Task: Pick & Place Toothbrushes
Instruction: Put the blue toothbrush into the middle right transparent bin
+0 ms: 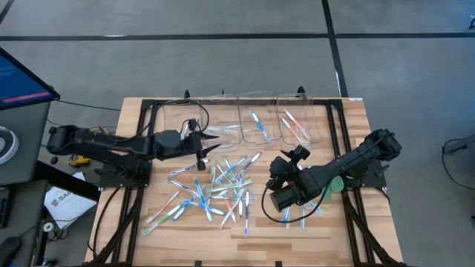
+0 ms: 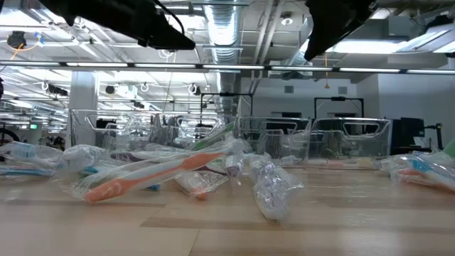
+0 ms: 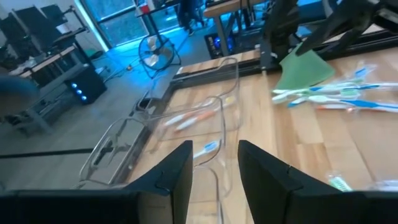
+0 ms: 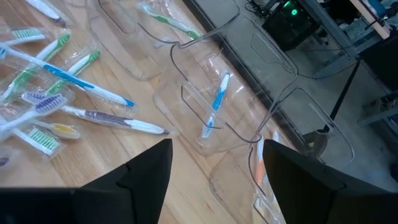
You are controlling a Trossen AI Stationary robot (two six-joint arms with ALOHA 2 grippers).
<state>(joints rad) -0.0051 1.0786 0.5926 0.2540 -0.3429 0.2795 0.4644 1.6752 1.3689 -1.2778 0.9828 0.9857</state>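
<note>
Left claw (image 3: 214, 180) hangs part-spread and empty over toothbrushes (image 1: 215, 189); right claw (image 4: 214, 171) part-spread too, empty.

No legible text, label, brand, number or sign appears in any view. A white sheet (image 1: 63, 205) lying on the floor beside the table (image 1: 349, 122) carries dark print, too small to read. The monitor (image 1: 21, 76) content is unreadable.
</note>
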